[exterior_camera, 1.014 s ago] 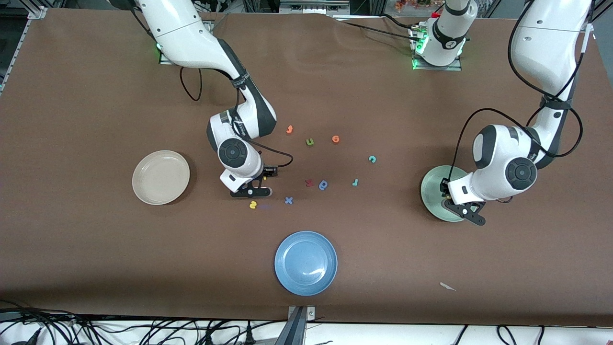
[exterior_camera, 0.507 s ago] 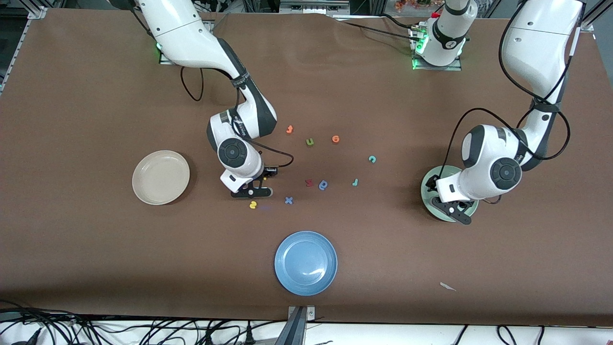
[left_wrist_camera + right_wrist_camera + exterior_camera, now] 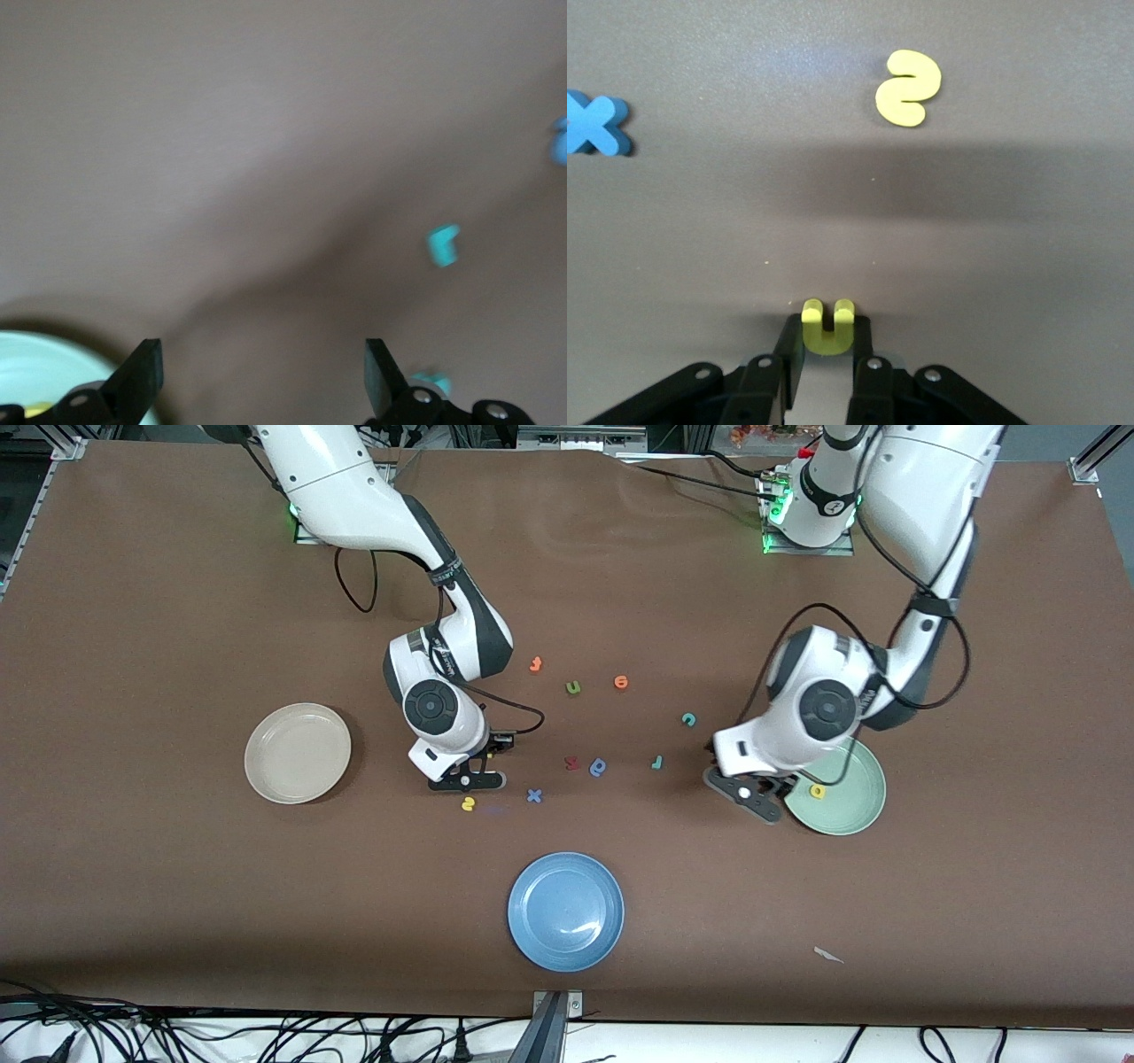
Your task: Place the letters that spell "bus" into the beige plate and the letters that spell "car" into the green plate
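Observation:
My right gripper (image 3: 827, 341) is down at the table, shut on the yellow "u" (image 3: 827, 326), which stands upright between its fingers. The yellow "s" (image 3: 908, 87) lies flat a short way off, nearer the front camera (image 3: 468, 804). The beige plate (image 3: 298, 753) sits toward the right arm's end. My left gripper (image 3: 261, 372) hangs open and holds nothing, over bare table beside the green plate (image 3: 850, 806). A yellow "a" (image 3: 818, 790) lies in that plate. The teal "r" (image 3: 656, 762) and teal "c" (image 3: 688, 719) lie on the table near my left gripper (image 3: 746, 795).
A blue plate (image 3: 566, 911) sits near the front edge. Loose letters lie mid-table: a blue "x" (image 3: 534, 795), a blue b/q shape (image 3: 599, 767), a red one (image 3: 572, 763), a green "u" (image 3: 573, 687) and two orange ones (image 3: 535, 664). A paper scrap (image 3: 828, 955) lies by the front edge.
My left gripper opened over the green plate, left the yellow "a" in it, and swung off toward the table's middle. My right gripper closed on the yellow "u" without moving away.

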